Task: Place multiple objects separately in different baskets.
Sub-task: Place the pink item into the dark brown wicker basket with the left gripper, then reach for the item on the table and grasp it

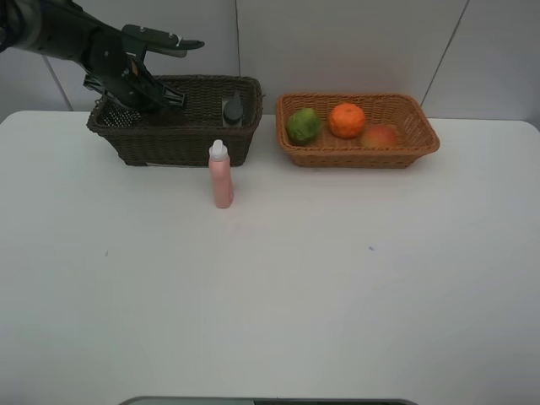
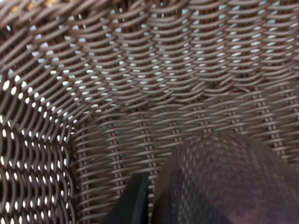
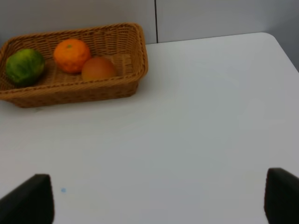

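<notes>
My left gripper (image 1: 128, 99) reaches into the left end of the deeper dark brown basket (image 1: 190, 139). It is shut on the translucent mauve cup (image 1: 124, 116), which fills the near part of the left wrist view (image 2: 224, 182) beside one dark finger (image 2: 133, 200); the other finger is hidden. The dark rectangular bottle (image 1: 233, 110) stands in that basket's right end. The pink bottle (image 1: 221, 175) stands upright on the table in front of it. The orange-tan basket (image 1: 422, 126) holds the green fruit (image 1: 303, 125), the orange (image 1: 347, 120) and the peach (image 1: 380, 135). My right gripper (image 3: 156, 200) is open and empty over the table.
The white table (image 1: 270, 287) runs back to a grey wall behind both baskets. The two baskets stand side by side with a narrow gap between them. The tan basket with its three fruits also shows in the right wrist view (image 3: 135, 56).
</notes>
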Robot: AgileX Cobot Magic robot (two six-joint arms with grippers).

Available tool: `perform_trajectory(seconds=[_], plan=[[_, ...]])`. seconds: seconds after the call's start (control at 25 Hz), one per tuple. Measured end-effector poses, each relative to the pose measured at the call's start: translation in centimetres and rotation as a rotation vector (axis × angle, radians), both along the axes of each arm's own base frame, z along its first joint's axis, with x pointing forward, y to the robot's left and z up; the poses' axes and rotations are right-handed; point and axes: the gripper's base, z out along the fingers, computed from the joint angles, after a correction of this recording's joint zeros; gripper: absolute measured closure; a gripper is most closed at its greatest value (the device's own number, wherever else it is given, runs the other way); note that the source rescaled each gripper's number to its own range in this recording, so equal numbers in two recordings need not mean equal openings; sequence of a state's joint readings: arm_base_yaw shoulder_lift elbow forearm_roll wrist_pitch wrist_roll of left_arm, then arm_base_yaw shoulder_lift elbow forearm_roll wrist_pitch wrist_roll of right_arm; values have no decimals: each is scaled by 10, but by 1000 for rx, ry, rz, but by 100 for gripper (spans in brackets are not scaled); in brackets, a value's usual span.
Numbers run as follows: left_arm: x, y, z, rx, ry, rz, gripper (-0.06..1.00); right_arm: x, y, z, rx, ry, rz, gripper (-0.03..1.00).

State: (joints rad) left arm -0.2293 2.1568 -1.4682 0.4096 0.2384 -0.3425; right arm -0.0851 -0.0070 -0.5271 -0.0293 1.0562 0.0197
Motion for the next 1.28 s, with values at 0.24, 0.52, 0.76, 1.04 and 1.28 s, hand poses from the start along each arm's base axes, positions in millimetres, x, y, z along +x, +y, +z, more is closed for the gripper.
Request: perform_trajectory(seconds=[0.24,0.52,0.76,1.04,1.28], plan=[[-1,0,-1,-18,10,16,49,0,0,0,0,0,0,-3],[-2,0,0,-20,22,28,-3,0,0,0,1,0,1,-3],[-5,2,25,-25,-8,38,-5,0,0,0,1,0,1,-3],[-20,5,77,-50,-53,80,-5,0,0,0,1,0,1,-3],[-45,-17,113,-116,-26,90,-5,0,0,0,1,0,1,-3]])
